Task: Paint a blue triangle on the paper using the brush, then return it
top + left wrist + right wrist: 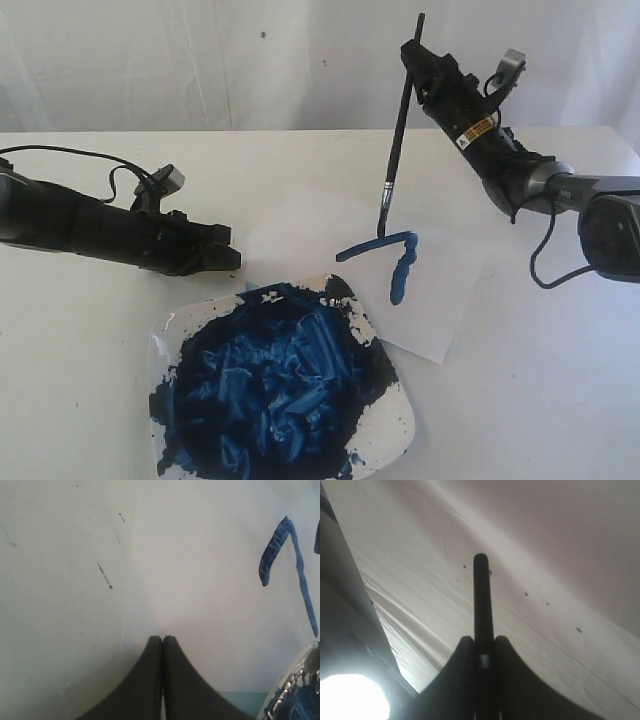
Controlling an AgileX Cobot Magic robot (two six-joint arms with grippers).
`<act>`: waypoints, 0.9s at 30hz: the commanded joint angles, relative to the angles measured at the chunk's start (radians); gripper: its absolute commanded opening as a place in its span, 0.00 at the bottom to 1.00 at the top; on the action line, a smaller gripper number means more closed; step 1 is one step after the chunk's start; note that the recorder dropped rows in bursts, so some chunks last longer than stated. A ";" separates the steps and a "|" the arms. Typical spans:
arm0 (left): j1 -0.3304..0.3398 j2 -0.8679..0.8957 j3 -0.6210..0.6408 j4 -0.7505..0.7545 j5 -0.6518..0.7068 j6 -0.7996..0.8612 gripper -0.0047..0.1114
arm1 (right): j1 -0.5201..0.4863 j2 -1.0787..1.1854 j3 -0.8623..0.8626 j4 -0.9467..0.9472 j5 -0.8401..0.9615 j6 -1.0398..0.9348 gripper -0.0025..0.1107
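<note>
The white paper (445, 290) lies behind the paint plate. The blue triangle (398, 255) shows as two thick strokes joined at a corner, open on one side; the left wrist view shows those blue strokes (272, 555) too. The brush (401, 115) stands nearly upright. Its blue bristles (382, 226) are at the upper stroke; contact cannot be told. My right gripper (415, 58) is shut on the upper handle, and the brush handle (480, 595) sticks out between the fingers (465, 650). My left gripper (234, 258) is shut and holds nothing, low over the paper (200, 580) by its left edge.
A white square plate (402, 425) heaped with dark-blue paint (270, 385) sits at the front centre, its edge (295, 690) close to the left gripper. White cloth hangs behind the table. Cables trail from both arms.
</note>
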 commanded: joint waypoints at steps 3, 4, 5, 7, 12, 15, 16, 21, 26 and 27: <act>-0.006 0.040 0.018 0.018 -0.033 -0.026 0.04 | 0.001 -0.002 0.043 0.064 -0.015 -0.014 0.02; -0.006 0.040 0.018 0.018 -0.033 -0.026 0.04 | 0.001 -0.002 0.060 0.089 -0.015 -0.014 0.02; -0.006 0.040 0.018 0.018 -0.033 -0.026 0.04 | 0.003 -0.002 0.079 0.116 -0.015 -0.014 0.02; -0.006 0.040 0.018 0.018 -0.033 -0.026 0.04 | 0.008 -0.002 0.126 0.186 -0.015 -0.014 0.02; -0.006 0.040 0.018 0.018 -0.033 -0.026 0.04 | 0.059 -0.002 0.147 0.311 -0.015 -0.018 0.02; -0.006 0.040 0.018 0.018 -0.033 -0.026 0.04 | 0.073 -0.002 0.147 0.357 -0.015 -0.074 0.02; -0.006 0.040 0.018 0.018 -0.033 -0.026 0.04 | 0.074 -0.002 0.147 0.360 -0.015 -0.096 0.02; -0.006 0.040 0.018 0.018 -0.033 -0.026 0.04 | 0.074 -0.004 0.147 0.339 -0.015 -0.124 0.02; -0.006 0.040 0.018 0.018 -0.033 -0.026 0.04 | 0.072 -0.004 0.156 0.325 -0.015 -0.178 0.02; -0.006 0.040 0.018 0.018 -0.033 -0.026 0.04 | 0.072 -0.004 0.156 0.321 -0.015 -0.178 0.02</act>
